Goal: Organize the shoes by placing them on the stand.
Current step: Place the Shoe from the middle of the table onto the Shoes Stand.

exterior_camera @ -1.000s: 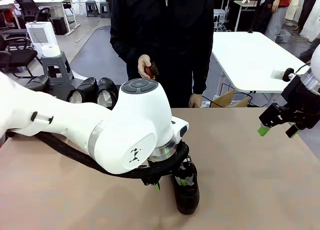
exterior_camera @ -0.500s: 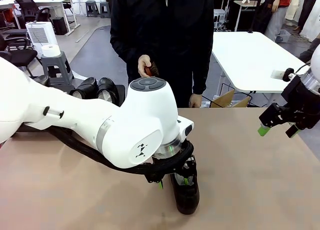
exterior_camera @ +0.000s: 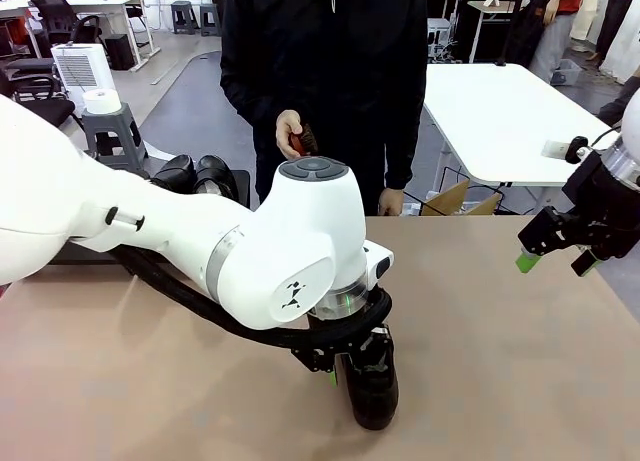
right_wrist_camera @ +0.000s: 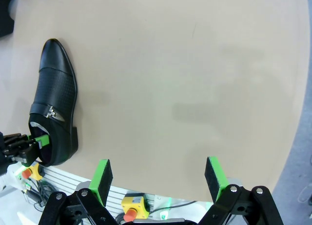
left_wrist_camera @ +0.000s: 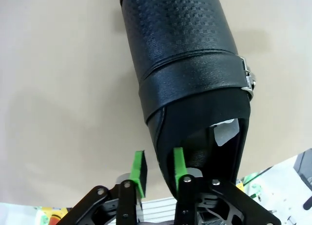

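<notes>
My left gripper (left_wrist_camera: 157,172) is closing on the heel wall of a shoe (left_wrist_camera: 185,73) near the table's (exterior_camera: 520,361) front edge; next I should lift it toward the stand (exterior_camera: 85,253).

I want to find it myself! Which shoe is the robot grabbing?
Look at the tan table, near the robot's edge, under the big white arm. The glossy black leather shoe lies alone there, the left hand closing on its heel rim. It has a textured top and silver buckle.
</notes>
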Motion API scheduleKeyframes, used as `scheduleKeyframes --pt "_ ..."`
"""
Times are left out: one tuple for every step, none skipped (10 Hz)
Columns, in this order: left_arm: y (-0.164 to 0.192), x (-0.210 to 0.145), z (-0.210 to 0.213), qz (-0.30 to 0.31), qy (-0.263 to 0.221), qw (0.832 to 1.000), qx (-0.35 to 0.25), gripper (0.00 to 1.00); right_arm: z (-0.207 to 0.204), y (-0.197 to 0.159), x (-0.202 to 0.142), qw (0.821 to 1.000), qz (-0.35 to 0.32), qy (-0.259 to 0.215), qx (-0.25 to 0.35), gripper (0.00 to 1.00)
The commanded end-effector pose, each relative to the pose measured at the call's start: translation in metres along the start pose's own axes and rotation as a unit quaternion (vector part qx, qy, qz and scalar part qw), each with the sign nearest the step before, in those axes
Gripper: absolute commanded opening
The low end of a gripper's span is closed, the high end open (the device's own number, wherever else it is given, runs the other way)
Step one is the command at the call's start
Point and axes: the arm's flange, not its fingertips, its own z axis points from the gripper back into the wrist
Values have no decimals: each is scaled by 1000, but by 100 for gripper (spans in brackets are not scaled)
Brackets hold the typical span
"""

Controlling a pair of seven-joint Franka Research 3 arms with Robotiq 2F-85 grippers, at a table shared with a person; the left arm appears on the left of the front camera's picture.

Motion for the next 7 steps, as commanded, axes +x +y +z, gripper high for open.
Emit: scheduleKeyframes --pt "-7 4 0 7 -5 1000 10 0 0 0 0 1000 1 1 4 100" --pt "-8 5 -2 8 0 1000 10 0 0 0 0 1000 1 1 4 100" --pt "-11 4 -4 4 1 1000 12 0 0 0 0 1000 1 1 4 100" --pt "-12 5 -5 0 1 1000 11 0 0 0 0 1000 1 1 4 100" --pt "-12 5 -6 -6 2 1000 10 0 0 0 0 1000 1 1 4 100" --pt "-8 5 3 -37 0 999 7 0 0 0 0 1000 1 1 4 100" --pt "3 2 26 -66 14 998 8 0 0 0 0 1000 1 1 4 100"
